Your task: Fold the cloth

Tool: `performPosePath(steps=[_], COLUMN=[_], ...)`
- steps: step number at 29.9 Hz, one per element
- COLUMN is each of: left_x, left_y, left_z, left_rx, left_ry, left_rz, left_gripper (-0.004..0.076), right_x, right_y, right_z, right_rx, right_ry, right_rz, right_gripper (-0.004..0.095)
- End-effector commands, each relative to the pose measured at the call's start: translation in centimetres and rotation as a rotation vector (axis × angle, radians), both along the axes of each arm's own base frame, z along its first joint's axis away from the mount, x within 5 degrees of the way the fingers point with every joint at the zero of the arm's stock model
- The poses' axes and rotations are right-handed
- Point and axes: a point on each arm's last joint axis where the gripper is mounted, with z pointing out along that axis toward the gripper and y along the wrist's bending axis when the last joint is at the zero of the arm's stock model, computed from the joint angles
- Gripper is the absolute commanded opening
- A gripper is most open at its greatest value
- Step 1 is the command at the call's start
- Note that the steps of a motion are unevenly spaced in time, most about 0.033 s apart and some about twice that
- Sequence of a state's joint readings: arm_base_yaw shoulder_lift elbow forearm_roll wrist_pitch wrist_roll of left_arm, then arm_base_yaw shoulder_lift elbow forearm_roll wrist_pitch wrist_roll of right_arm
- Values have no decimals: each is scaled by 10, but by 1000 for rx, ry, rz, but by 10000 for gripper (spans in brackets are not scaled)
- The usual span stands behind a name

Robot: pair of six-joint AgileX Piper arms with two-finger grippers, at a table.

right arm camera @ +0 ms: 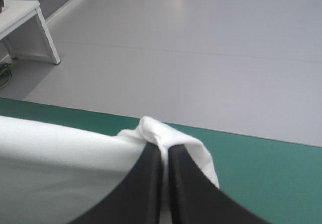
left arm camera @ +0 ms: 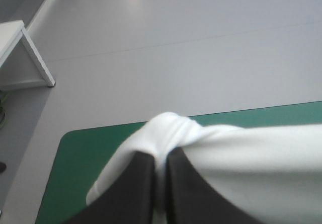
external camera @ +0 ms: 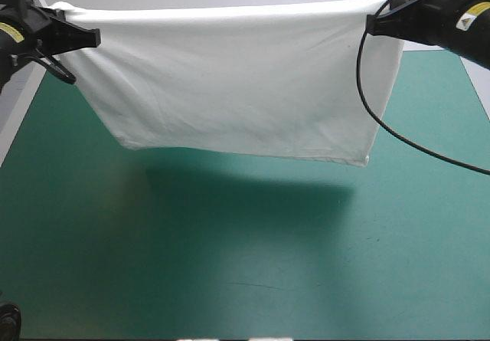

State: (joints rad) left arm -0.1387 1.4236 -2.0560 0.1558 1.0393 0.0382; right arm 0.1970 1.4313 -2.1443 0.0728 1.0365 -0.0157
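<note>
Pincers both clenched on cloth: L gripper (left arm camera: pixel 161 157) pinched one bunched top corner, R gripper (right arm camera: pixel 165 149) the other. Btwn them the T-shirt (external camera: pixel 230 80) hung stretched as a wide white sheet, raised over the far half of the teal-green desk (external camera: pixel 230 272). Its lower hem looked clear of the cover, w/ its shadow (external camera: pixel 245 195) beneath.

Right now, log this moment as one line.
state: T-shirt lifted, spread wide | left tool: shut on one top corner | right tool: shut on the other | hem: hanging over teal-green table
</note>
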Motion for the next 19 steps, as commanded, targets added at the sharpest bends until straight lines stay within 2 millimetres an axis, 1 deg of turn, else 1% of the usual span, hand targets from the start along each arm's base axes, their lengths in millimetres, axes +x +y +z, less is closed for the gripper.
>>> performPosePath(steps=[1,4,7,11,14,17,19], left_x=[-26,-18,6,48,74,90,94], left_y=[3,1,-3,-14,-19,-21,-21], left_z=[30,30,21,1,-11,-10,-1], left_rx=[28,29,31,16,8,10,24], left_ry=[-153,-172,-171,-145,-160,-184,-222], left_rz=[-16,-19,-30,-85,-95,-94,-94], left_gripper=[-10,-10,-10,-10,-10,-10,-10], right_x=[-27,-22,-5,32,61,88,97], right_y=[-7,-6,-1,7,13,16,17], right_z=[29,30,29,22,16,7,7], right_rx=[23,7,37,80,116,130,135], right_ry=[-156,-186,-225,-287,-349,-409,-451], right_rz=[-16,-11,2,8,9,-7,-15], right_gripper=[-18,-18,-18,-18,-18,-18,-18])
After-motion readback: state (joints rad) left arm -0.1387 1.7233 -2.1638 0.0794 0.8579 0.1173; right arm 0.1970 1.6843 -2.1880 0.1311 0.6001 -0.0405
